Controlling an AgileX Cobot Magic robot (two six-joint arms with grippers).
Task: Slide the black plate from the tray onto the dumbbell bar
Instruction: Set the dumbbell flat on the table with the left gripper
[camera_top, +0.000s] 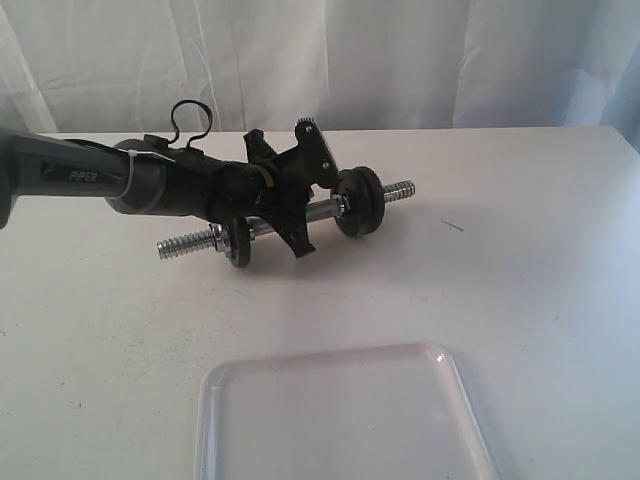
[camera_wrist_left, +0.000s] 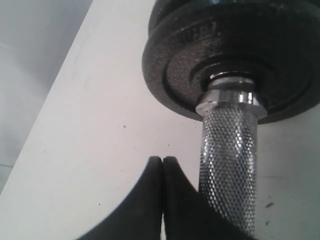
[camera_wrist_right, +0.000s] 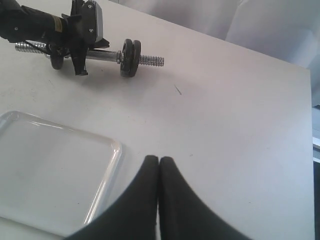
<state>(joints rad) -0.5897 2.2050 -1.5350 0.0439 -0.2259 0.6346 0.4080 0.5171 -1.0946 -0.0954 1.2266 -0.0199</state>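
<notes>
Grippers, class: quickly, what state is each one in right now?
Left gripper: closed, holding nothing, beside the dumbbell bar.
Right gripper: closed, holding nothing.

Soft, even daylight fills my views — the backlit curtain (camera_top: 400, 60) and white table (camera_top: 530, 260) wash out near overexposure, shadows under the dumbbell bar (camera_top: 188, 245) are faint, its chrome glints, and my left gripper (camera_wrist_left: 162, 162) is a blurred, dark silhouette close to the lens.

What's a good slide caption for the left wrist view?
Black plate seated on the knurled dumbbell bar, with the shut left gripper beside it.
</notes>
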